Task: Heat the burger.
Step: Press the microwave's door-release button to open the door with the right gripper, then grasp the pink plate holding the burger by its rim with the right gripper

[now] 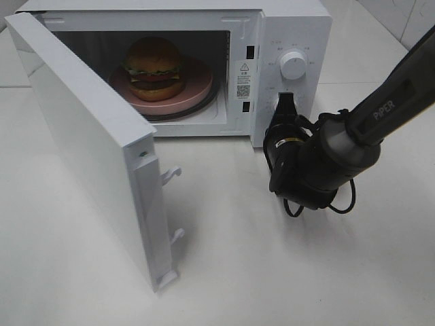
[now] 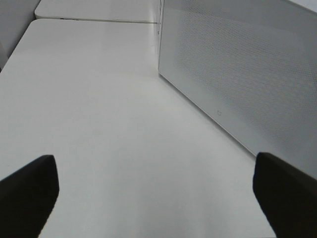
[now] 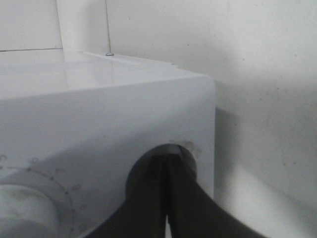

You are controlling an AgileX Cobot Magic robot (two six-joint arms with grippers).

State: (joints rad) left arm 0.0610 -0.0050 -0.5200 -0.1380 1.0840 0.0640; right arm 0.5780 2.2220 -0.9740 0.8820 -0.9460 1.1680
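**Operator:** Which step was in hand?

**Technician:** Loading was complete. The burger (image 1: 154, 64) sat on the pink plate (image 1: 197, 95) inside the microwave (image 1: 299, 27), and the door (image 1: 81, 136) stood wide open. By that evidence, door closure was the pending step, since heating could not start before it.

**Operator:** What did the next move call for?

**Technician:** A push on the door's outer face until it latched, then a turn of the dial (image 1: 293, 64). The left claw (image 2: 156, 198) had its jaws spread fully and held nothing. It hung high over the bench (image 1: 272, 258) beside a perforated white panel, probably that outer face.

**Operator:** And the right claw (image 1: 284, 103)?

**Technician:** It was closed on nothing, with its tips at the control panel just below the dial. The burger lay well apart from it, deep in the cavity beyond the frame, toward the left arm's side.
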